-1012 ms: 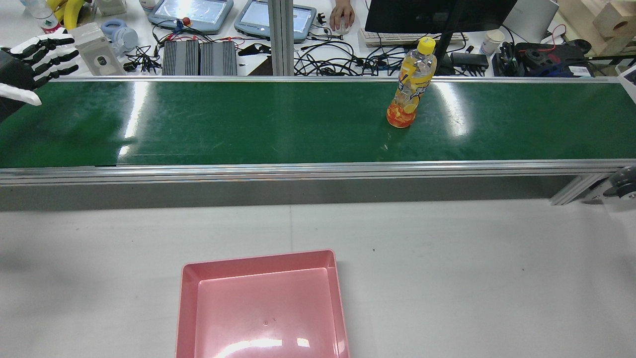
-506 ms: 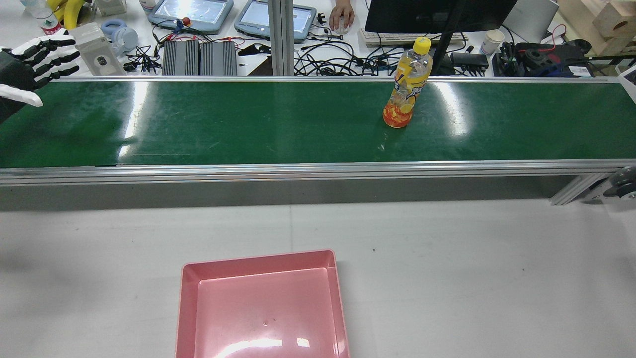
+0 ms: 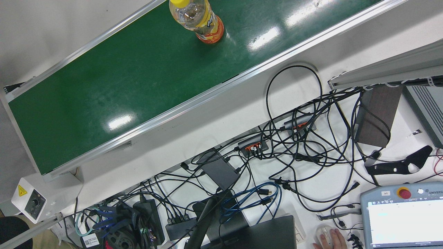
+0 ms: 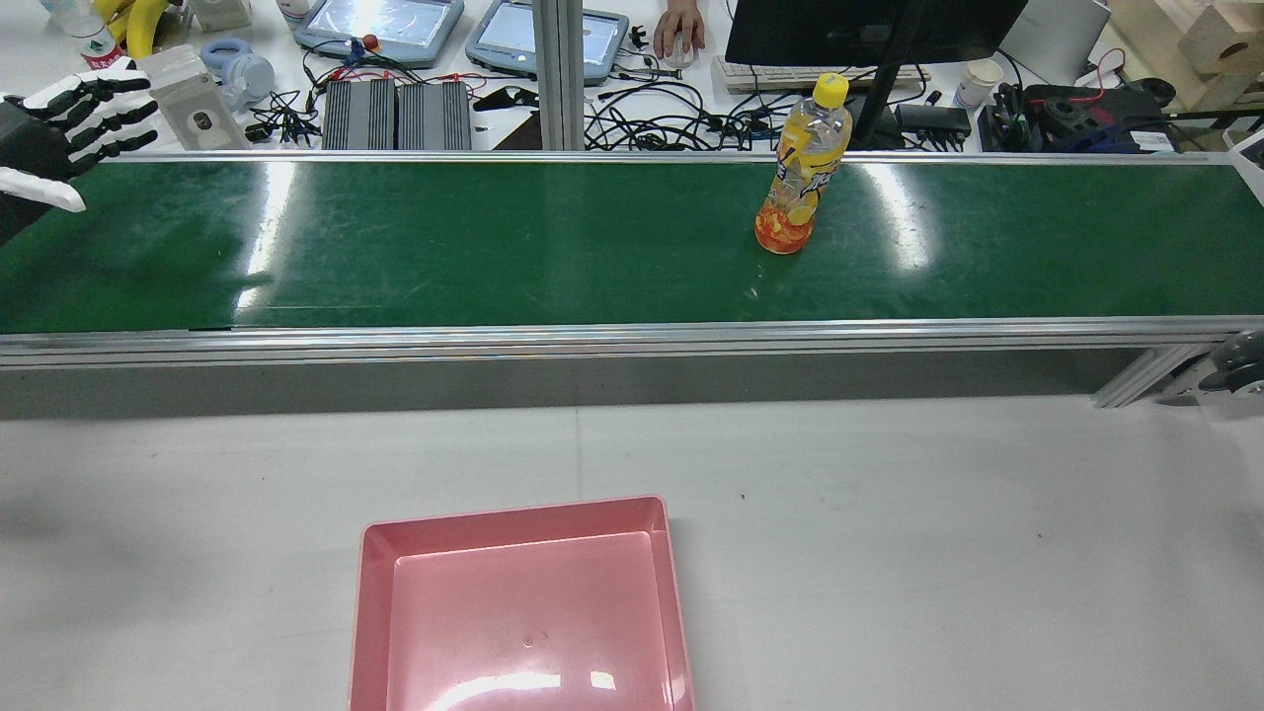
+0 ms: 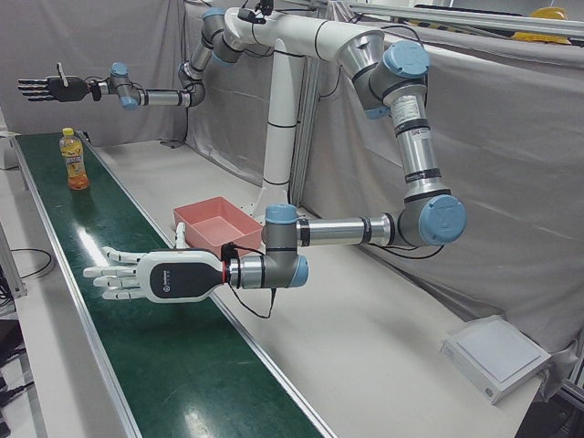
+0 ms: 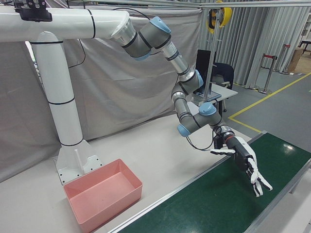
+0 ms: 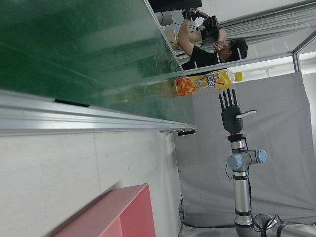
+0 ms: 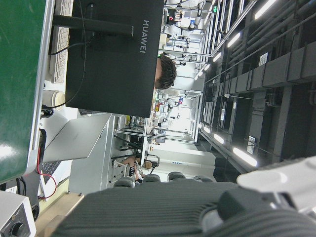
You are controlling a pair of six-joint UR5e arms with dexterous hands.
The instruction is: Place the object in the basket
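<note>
Nothing of the task is done yet, as far as we can see: the basket (image 4: 373, 612) sits empty on the grey table (image 4: 889, 513), on the robot's side of the belt (image 4: 494, 247), and the bottle (image 4: 800, 168) stands upright on the belt, well apart from both hands and from the basket. In the rear view we find the bottle right of the middle of the belt, toward its far edge, with its yellow cap up and some orange drink in its lower part. The left hand (image 4: 54, 128) hovers over the left end of the belt with its fingers spread and nothing in them; the left-front view shows it low above the green surface, palm facing sideways, fingers stretched out flat. The right hand (image 5: 46, 88) hangs high in the air beyond the bottle, also released, its fingers straight and apart, holding nothing. We see that same hand from the left hand view, raised behind the bottle. We judge that every step is left: one hand must reach the bottle, close around its body, lift it off the belt, carry it across the metal rail and the table to the basket, and let it go inside. We cannot say from these views which hand will take it. The bottle is tall and narrow, so we reckon a careless side touch could tip it.
</note>
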